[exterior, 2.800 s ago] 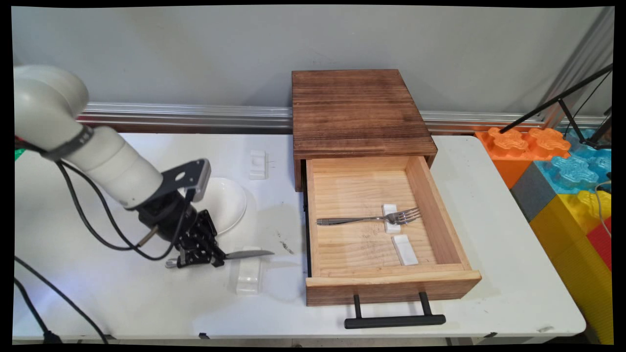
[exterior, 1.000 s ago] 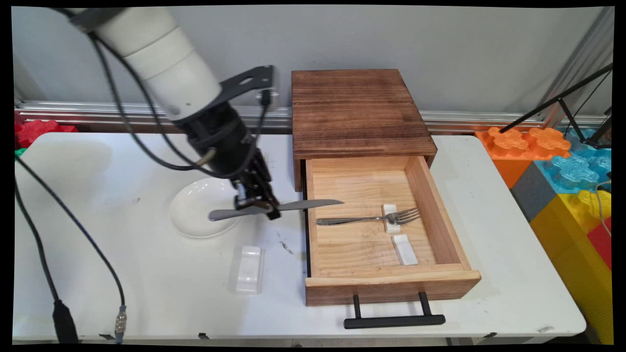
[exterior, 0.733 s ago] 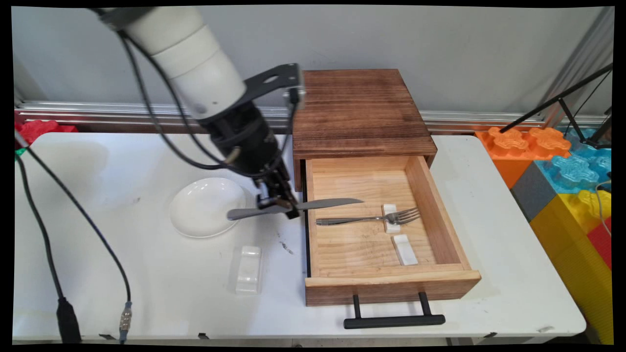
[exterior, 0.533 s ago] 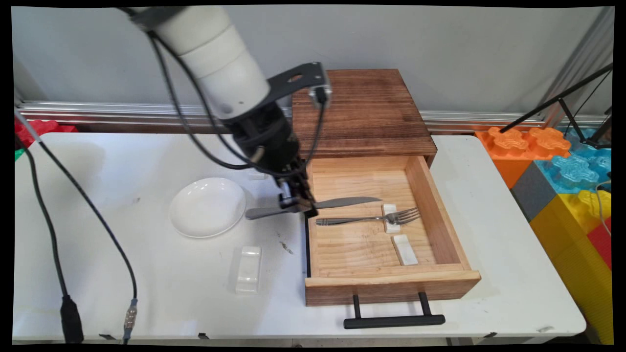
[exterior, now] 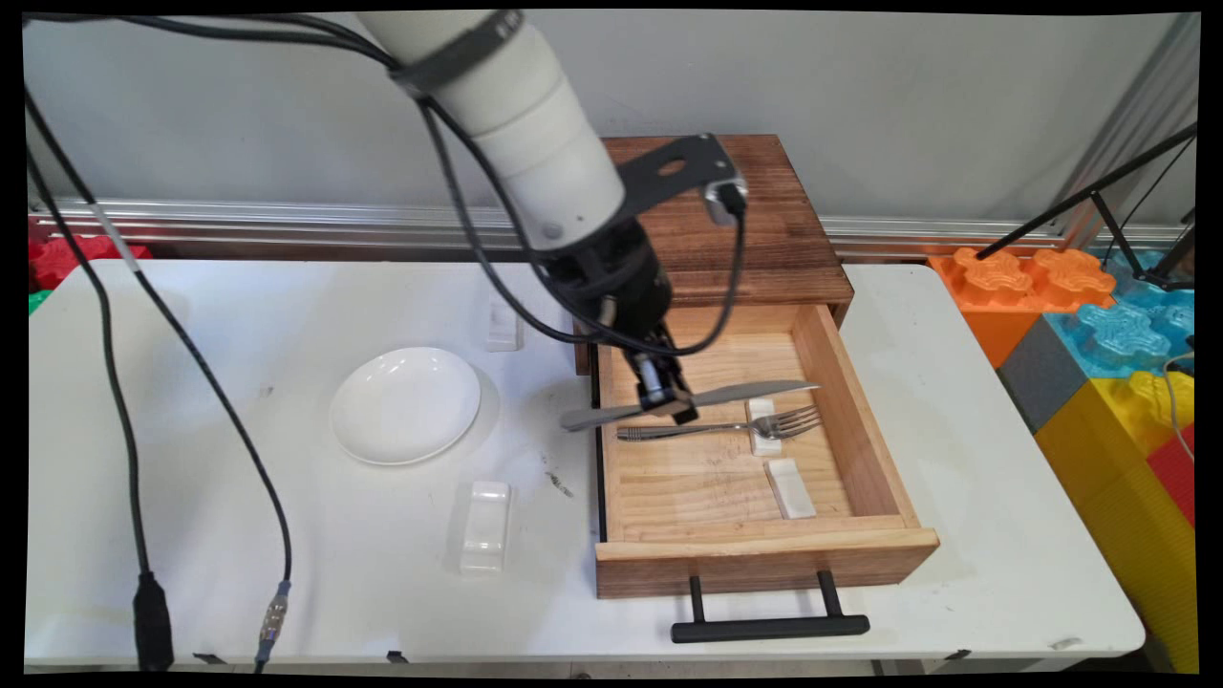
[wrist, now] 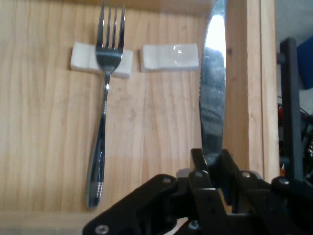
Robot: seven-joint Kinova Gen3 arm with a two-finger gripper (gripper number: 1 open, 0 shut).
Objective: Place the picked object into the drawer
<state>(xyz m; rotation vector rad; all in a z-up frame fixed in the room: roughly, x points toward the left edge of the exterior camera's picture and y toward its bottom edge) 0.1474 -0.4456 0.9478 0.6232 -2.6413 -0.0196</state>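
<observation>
While hanging over the open drawer (exterior: 764, 549), held a knife (exterior: 755, 392) tight in the gripper (exterior: 669, 401); knife above the drawer floor, not yet laid down; fork (exterior: 717, 429) and one free white rest (exterior: 790, 487) inside the drawer.

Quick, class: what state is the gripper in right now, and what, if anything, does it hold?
Gripper: closed on the knife, held above the open drawer.
</observation>
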